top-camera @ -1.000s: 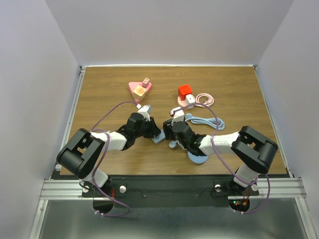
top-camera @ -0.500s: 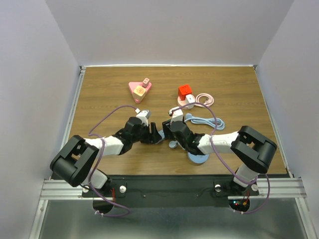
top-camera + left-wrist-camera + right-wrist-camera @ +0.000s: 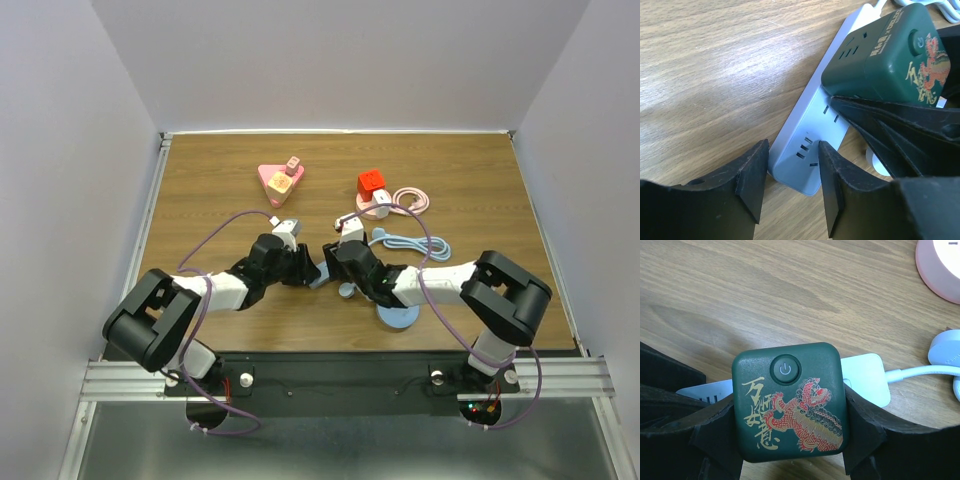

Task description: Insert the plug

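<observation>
The right gripper (image 3: pixel 790 437) clamps the green plug (image 3: pixel 790 390) between its jaws, squarely atop the power strip (image 3: pixel 807 125), whose end sits pinched between the left gripper (image 3: pixel 792 177) jaws; insertion looks nearly done, seating depth hidden, release remaining.

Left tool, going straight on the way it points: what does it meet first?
The left tool straddles the end of the white power strip. Pushing on, it likely meets the green adapter in the right tool first, though depth is unclear.
</observation>
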